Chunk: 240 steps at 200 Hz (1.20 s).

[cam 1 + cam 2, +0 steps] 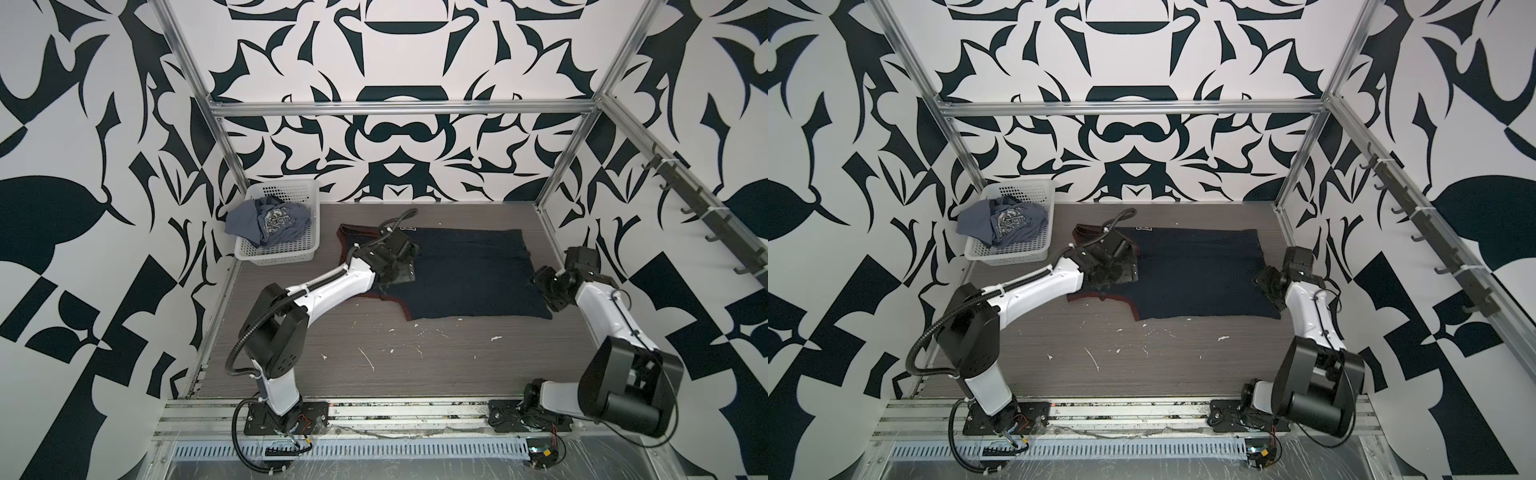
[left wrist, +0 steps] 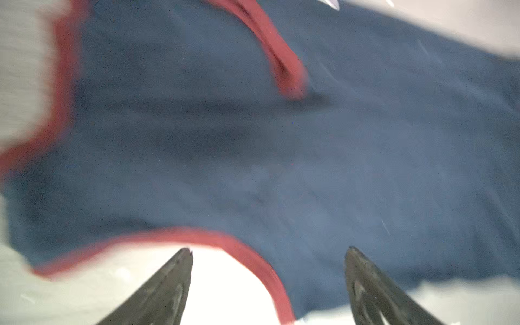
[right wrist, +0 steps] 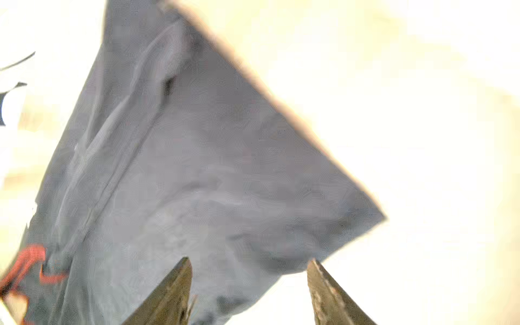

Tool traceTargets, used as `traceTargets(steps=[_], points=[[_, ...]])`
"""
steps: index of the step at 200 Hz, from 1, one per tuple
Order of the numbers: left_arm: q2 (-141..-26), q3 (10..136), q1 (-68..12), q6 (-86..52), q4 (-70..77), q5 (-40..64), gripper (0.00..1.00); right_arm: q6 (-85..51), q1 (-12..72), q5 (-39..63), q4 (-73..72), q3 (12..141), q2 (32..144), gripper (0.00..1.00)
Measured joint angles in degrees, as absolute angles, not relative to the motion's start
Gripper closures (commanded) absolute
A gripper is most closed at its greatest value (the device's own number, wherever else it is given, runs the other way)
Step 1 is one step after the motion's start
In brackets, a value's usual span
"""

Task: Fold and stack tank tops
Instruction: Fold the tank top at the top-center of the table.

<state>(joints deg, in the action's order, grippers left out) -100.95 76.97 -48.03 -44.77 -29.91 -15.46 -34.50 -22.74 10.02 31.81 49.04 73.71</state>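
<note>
Left tool (image 2: 270, 250), jaws spread and empty, hangs over the maroon-trimmed armhole end of the navy tank top (image 1: 469, 274), the 9 o'clock end of the top as it lies flat on the counter (image 1: 415, 365). Right tool (image 3: 249, 263), likewise released, sits at the top's 3 o'clock edge, near a corner. At 10 o'clock from it, the grey-blue tank top (image 1: 270, 224) lies crumpled in the white basket (image 1: 274, 255).

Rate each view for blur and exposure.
Both top views: sharp and evenly lit, with the navy top and the basket crisp. Left wrist view: motion blur smears the top's red trim and softens every edge. Right wrist view: overexposed, with the table blown out to pale yellow and the navy top washed to grey.
</note>
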Motion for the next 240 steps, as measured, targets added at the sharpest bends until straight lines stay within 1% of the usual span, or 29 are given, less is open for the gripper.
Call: traceTargets(steps=[5,8,19,38,65,98,118,140,172,199,221,240], points=[[-101.01,76.14,-49.54,-45.10,-29.85,-15.14,0.14,-34.48,-23.59,9.98,32.27,48.27,73.17,0.32],[-101.10,75.57,-50.33,-45.39,-29.76,-14.98,0.18,-34.48,-24.08,9.98,32.49,47.83,72.95,0.32],[-101.60,73.38,-52.42,-46.24,-29.76,-14.09,0.23,-34.46,-25.61,10.09,33.26,46.26,72.66,0.33],[-102.89,70.43,-54.04,-47.75,-29.43,-12.53,0.24,-34.50,-28.97,11.33,33.34,43.44,72.88,0.33],[-105.56,69.84,-55.07,-48.97,-28.23,-11.73,0.30,-34.57,-31.86,12.23,33.30,41.58,74.41,0.33],[-108.73,69.87,-55.31,-50.06,-25.91,-10.59,0.39,-34.57,-31.83,12.23,32.23,41.08,75.11,0.35],[-109.32,70.15,-55.31,-50.09,-24.56,-10.41,0.44,-34.81,-31.83,11.75,31.57,40.84,75.57,0.39],[-109.73,70.22,-55.31,-50.13,-23.40,-10.50,0.52,-35.46,-31.70,11.29,30.04,39.90,76.47,0.43],[-110.08,70.35,-55.31,-49.56,-22.41,-10.72,0.62,-36.16,-30.35,10.37,28.69,39.75,79.72,0.44],[-110.08,69.78,-55.31,-49.39,-21.43,-11.31,0.71,-36.75,-29.26,10.09,26.65,40.36,82.63,0.49],[-109.73,68.82,-55.31,-49.41,-20.01,-11.70,0.77,-37.12,-28.62,10.07,25.23,42.30,85.10,0.51],[-109.19,67.66,-55.24,-49.34,-18.90,-12.01,0.79,-37.21,-28.34,9.80,23.66,43.13,86.28,0.52]])
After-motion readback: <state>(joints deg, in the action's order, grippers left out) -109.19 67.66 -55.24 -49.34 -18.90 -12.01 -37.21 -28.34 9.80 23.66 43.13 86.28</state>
